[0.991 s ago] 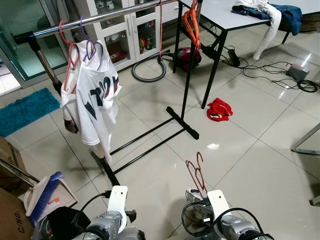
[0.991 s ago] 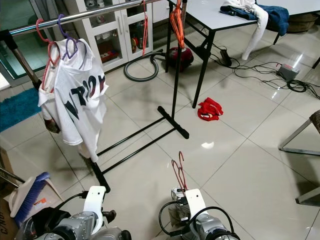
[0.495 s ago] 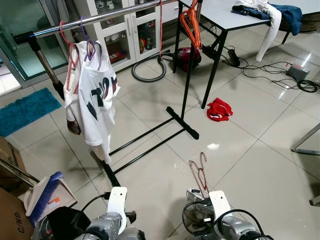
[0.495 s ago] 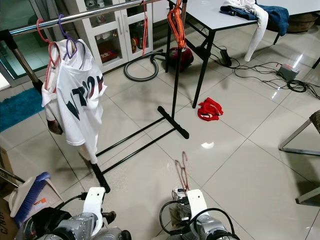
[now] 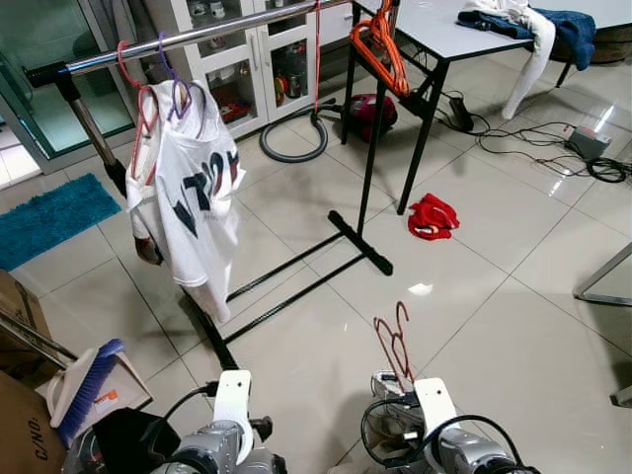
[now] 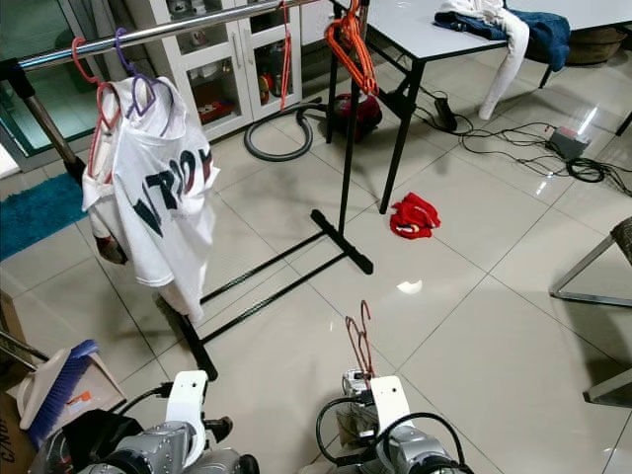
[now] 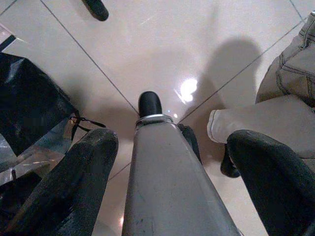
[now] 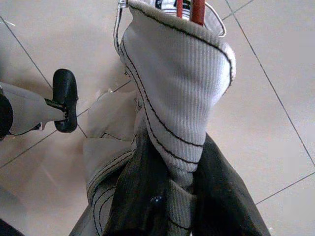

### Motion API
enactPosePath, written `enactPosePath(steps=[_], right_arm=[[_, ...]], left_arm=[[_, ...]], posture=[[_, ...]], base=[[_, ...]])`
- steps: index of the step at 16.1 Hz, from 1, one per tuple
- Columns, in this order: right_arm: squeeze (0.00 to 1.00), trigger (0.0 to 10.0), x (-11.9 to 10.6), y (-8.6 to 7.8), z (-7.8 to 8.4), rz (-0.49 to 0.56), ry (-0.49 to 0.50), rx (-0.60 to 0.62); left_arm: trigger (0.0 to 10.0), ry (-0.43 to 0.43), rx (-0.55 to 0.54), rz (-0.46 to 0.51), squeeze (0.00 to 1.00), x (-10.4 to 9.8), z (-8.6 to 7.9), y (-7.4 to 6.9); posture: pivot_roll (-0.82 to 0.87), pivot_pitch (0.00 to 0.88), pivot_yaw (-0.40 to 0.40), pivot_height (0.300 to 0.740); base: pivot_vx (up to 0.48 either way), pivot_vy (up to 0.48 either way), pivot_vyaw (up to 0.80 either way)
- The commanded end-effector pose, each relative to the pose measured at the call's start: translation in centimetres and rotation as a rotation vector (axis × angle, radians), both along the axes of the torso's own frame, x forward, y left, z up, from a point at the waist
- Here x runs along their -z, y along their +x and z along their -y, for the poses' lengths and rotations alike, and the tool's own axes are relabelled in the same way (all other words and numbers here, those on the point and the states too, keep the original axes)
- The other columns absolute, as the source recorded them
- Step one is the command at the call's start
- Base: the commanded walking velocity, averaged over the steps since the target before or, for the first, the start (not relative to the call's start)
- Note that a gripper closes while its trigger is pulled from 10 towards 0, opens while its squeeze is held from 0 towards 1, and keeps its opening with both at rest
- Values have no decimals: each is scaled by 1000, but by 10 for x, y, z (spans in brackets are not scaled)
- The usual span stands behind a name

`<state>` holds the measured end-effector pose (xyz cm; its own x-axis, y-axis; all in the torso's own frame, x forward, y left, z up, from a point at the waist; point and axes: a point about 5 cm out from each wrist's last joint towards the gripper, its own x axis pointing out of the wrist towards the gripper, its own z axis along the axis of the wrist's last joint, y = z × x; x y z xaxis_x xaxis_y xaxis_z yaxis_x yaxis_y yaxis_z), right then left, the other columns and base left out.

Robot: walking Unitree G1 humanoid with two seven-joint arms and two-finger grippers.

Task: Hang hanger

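Right gripper (image 8: 170,196), low at the robot's front, has its two black fingers pinched onto a grey garment (image 8: 177,93) carrying a red hanger (image 5: 393,341), whose hook rises above the wrist. Left gripper (image 7: 167,162) hangs beside it over the tiled floor (image 5: 474,296), fingers spread and holding nothing. Farther ahead stands the clothes rack (image 5: 197,35) with a white shirt (image 5: 193,212), and orange hangers (image 5: 380,44) hang at its far end
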<state>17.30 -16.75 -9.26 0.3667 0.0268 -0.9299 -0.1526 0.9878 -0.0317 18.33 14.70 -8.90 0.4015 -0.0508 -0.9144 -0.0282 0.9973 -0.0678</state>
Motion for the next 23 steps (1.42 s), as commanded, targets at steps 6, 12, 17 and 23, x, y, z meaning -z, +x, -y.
enactPosePath(steps=[6,12,17,23], right_arm=[[0,10000,1,-3,2,-11,-7,-6],[0,10000,1,-4,4,-10,-13,-6],[0,10000,1,-3,5,-9,-15,-12],[0,10000,-1,2,5,2,-12,-2]], left_arm=[[10000,18,-5,-7,0,1,-2,-2],[10000,31,-6,0,0,1,-1,-2],[10000,33,2,6,0,0,1,-1],[10000,26,-36,16,0,-1,1,3]], posture=[[-88,0,36,740],[-99,0,37,740],[-104,0,33,740],[-121,0,41,740]], base=[[0,0,0],[0,0,0],[0,0,0],[0,0,0]])
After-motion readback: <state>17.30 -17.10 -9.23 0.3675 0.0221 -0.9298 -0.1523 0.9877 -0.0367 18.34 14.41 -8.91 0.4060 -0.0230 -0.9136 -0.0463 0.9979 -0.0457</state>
